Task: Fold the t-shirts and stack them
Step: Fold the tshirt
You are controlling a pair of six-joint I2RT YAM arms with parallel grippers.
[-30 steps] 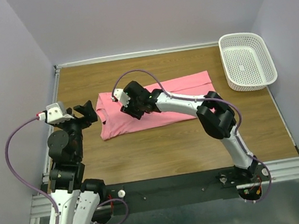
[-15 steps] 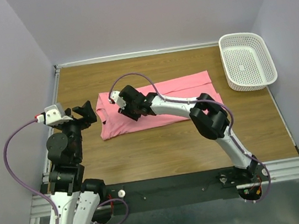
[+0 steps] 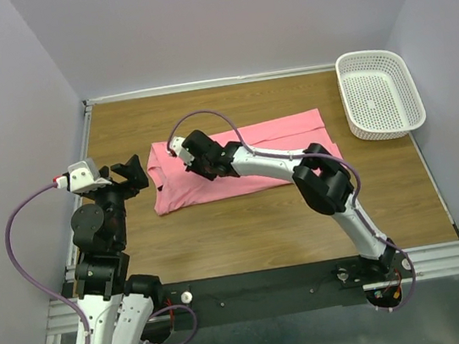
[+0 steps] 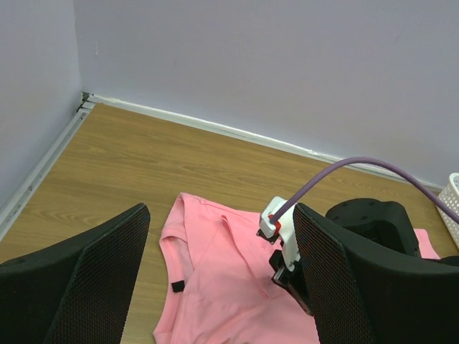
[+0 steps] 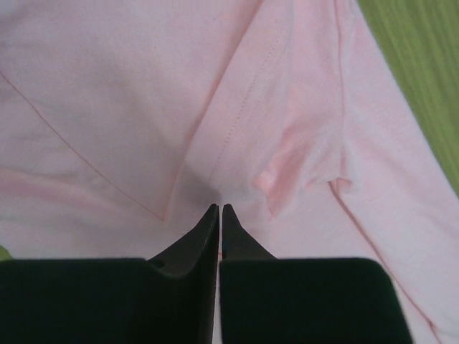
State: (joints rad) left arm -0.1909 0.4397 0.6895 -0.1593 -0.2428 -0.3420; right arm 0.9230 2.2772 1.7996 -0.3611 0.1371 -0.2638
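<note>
The t-shirt (image 3: 284, 134) lies flat on the middle of the desk (image 3: 263, 227), its long axis running left to right. It is plain salmon-pink and looks already folded into a band. My right hand (image 5: 220, 209) is on its left end, jaws shut with no cloth between them. My left hand (image 3: 133, 170) hovers spread just off that end.

Bright even overhead light, faint soft shadows on table (image 3: 222, 241). Top view sharp; right wrist close-up slightly soft, shirt (image 5: 122, 93) washed pale.
</note>
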